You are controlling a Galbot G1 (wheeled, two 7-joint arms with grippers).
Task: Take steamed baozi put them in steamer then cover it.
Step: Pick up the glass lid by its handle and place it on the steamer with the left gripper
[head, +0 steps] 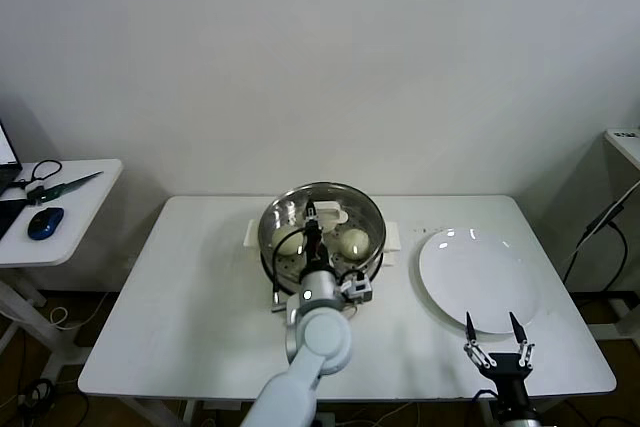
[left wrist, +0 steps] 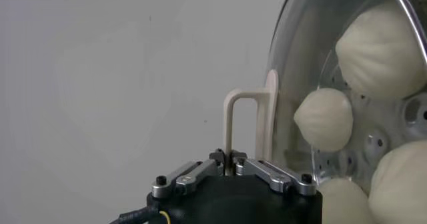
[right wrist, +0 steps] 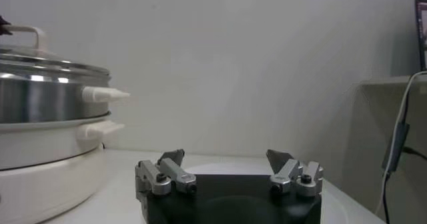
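Note:
The steamer (head: 272, 237), a steel basket on a cream-white base, stands at the table's back middle. The clear glass cover (head: 350, 209) lies over it. My left gripper (head: 313, 230) is above its centre, shut on the cover's cream handle (left wrist: 235, 122). In the left wrist view my left gripper (left wrist: 230, 160) pinches that handle, and several cream-white baozi (left wrist: 323, 119) show through the glass (left wrist: 300, 52). Two baozi (head: 354, 241) show in the head view. The right wrist view shows the cover (right wrist: 40, 62) resting on the steamer (right wrist: 47, 95). My right gripper (head: 497, 332) (right wrist: 225, 157) is open and empty at the front right.
A flat white plate (head: 480, 277) lies right of the steamer, just beyond my right gripper. A side table (head: 60, 217) at far left holds a blue mouse (head: 45, 222) and scissors. A shelf with a hanging cable (head: 600, 222) stands at the far right.

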